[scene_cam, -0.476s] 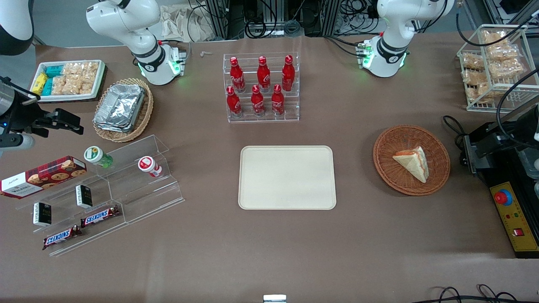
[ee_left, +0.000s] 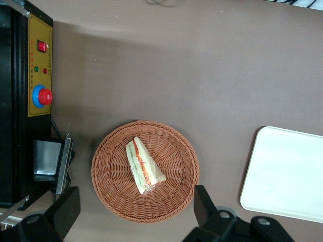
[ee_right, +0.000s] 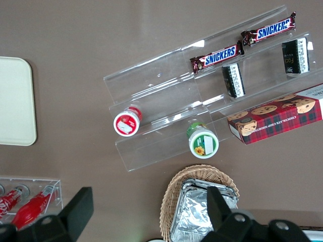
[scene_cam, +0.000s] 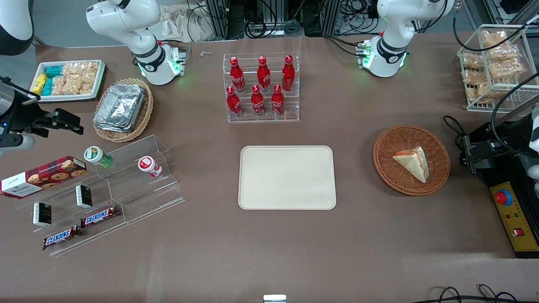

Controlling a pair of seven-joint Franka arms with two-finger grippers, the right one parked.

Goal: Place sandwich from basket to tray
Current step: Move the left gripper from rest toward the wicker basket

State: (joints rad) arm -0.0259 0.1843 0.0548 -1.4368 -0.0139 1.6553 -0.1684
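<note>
Wicker basket [ee_left: 145, 171] holds sandwich [ee_left: 144, 165] between spread end effector [ee_left: 133, 214] fingers.

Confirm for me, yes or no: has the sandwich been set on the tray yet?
No: the sandwich lies in the basket, the tray is bare, and the open tool hangs above the basket.

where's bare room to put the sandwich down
The tray is bare all over, with open table between it and the basket. The sandwich fills the basket's middle. The open gripper hangs above the basket.
</note>
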